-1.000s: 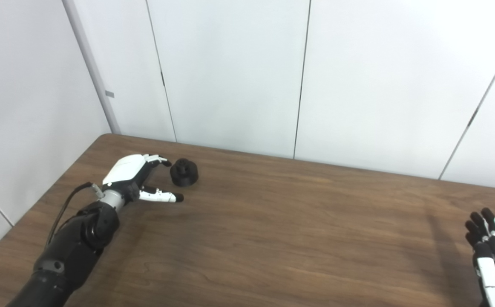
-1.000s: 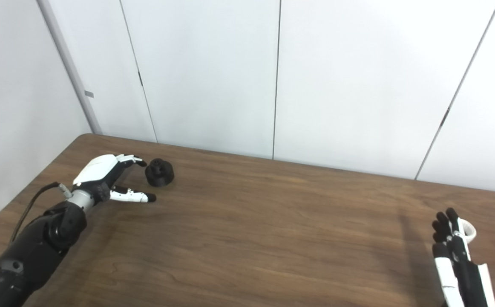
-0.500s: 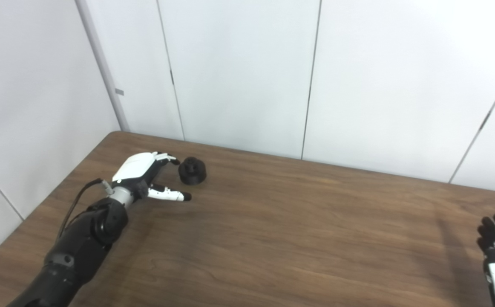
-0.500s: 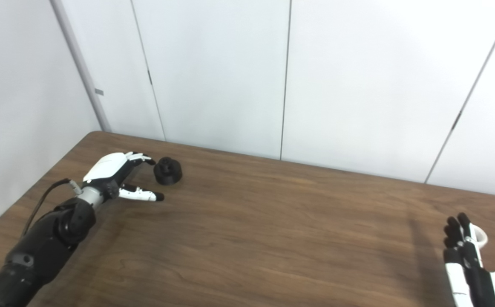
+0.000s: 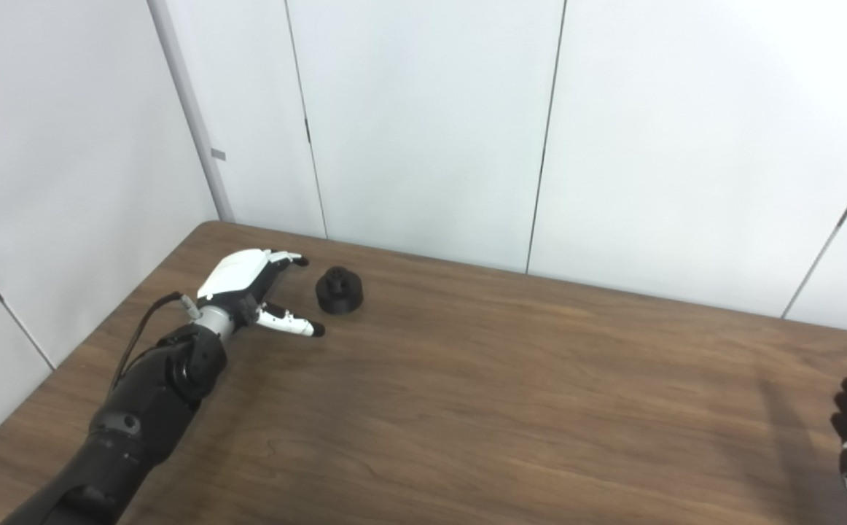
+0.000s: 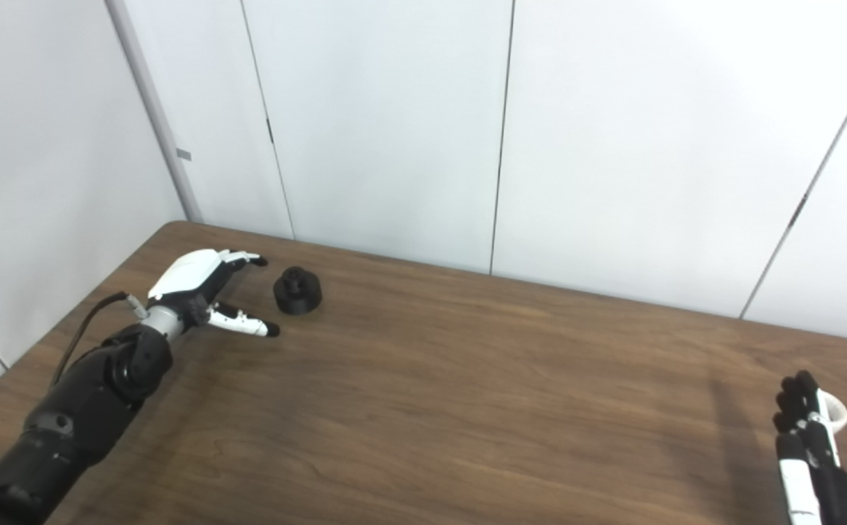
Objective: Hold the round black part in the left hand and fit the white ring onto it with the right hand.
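Note:
The round black part (image 5: pixel 339 290) stands on the brown table (image 5: pixel 482 394) near the far left corner. My left hand (image 5: pixel 248 284) lies just left of it, open, with fingers spread and the thumb stretched along the table in front of the part; nothing touches the part. My right hand (image 6: pixel 806 430) comes in at the bottom right corner with fingers straight and pointing away from me. The white ring (image 6: pixel 834 418) shows right beside those fingers. Whether the hand holds the ring or the ring lies on the table is hidden.
White wall panels (image 5: pixel 423 124) rise directly behind the table's far edge and along its left side. A black cable (image 5: pixel 143 332) loops from the left wrist.
The whole picture has shifted right, so the camera has turned left. My left hand sits slightly farther left of the black part. My right hand sits lower in the picture.

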Robot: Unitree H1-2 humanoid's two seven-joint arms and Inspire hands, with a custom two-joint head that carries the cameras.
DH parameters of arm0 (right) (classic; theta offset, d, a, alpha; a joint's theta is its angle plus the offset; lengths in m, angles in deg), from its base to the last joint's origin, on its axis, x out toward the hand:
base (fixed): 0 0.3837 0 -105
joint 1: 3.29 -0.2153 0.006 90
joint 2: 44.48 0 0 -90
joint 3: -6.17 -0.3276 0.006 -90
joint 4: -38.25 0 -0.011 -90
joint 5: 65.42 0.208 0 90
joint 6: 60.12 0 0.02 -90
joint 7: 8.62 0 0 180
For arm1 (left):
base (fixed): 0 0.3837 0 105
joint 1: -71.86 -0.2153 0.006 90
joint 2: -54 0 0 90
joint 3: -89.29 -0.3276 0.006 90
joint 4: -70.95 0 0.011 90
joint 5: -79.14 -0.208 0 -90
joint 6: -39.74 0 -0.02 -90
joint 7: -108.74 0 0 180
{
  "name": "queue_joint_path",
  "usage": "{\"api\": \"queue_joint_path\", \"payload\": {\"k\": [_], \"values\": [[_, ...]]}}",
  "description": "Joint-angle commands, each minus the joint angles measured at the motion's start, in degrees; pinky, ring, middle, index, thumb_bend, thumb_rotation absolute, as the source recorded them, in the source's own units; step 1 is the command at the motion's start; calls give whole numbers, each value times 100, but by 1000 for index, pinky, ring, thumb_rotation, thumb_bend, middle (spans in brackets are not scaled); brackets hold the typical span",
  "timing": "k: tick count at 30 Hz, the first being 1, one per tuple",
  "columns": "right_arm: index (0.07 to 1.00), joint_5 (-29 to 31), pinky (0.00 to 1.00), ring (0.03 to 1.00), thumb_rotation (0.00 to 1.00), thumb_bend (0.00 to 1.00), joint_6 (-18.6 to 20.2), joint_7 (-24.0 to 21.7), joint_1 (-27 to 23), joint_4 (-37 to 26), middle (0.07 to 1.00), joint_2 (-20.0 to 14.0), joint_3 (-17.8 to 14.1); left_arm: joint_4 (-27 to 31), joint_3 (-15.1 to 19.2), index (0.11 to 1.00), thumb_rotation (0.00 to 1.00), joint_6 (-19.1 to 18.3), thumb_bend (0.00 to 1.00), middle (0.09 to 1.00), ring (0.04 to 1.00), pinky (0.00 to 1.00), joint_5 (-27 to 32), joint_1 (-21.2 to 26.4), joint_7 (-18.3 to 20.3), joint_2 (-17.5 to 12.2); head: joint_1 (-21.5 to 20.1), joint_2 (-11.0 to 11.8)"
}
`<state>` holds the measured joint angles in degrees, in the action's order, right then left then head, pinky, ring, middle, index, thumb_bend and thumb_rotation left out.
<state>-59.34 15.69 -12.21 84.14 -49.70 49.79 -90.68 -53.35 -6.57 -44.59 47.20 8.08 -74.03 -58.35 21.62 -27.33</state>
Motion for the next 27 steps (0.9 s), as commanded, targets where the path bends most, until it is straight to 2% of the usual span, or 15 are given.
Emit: {"api": "queue_joint_path", "payload": {"k": [1,3,9,23,27], "values": [[1000,34,991,976,852,416,-133,-5,214,53,982,-6,-56,21,36,864,438,158,1000,918,966,1000,-16,346,-210,-214,7,-7],[1000,43,997,975,845,441,-89,-12,236,-7,985,-6,-61,-14,-4,866,440,136,1000,919,968,1000,-46,396,-191,-217,-8,-10],[1000,2,987,971,852,429,-61,5,255,-78,982,-3,-60,54,-113,876,460,-70,1000,925,975,1000,-139,538,-30,-241,-14,-42],[1000,-18,991,977,870,403,50,47,306,-278,993,36,-72,-227,-494,859,535,-147,1000,922,976,1000,-348,932,157,-232,-68,-95],[1000,-7,983,980,852,425,81,60,327,-311,990,46,-92,-281,-553,860,550,-138,1000,923,977,1000,-325,993,216,-224,-68,-132]]}}
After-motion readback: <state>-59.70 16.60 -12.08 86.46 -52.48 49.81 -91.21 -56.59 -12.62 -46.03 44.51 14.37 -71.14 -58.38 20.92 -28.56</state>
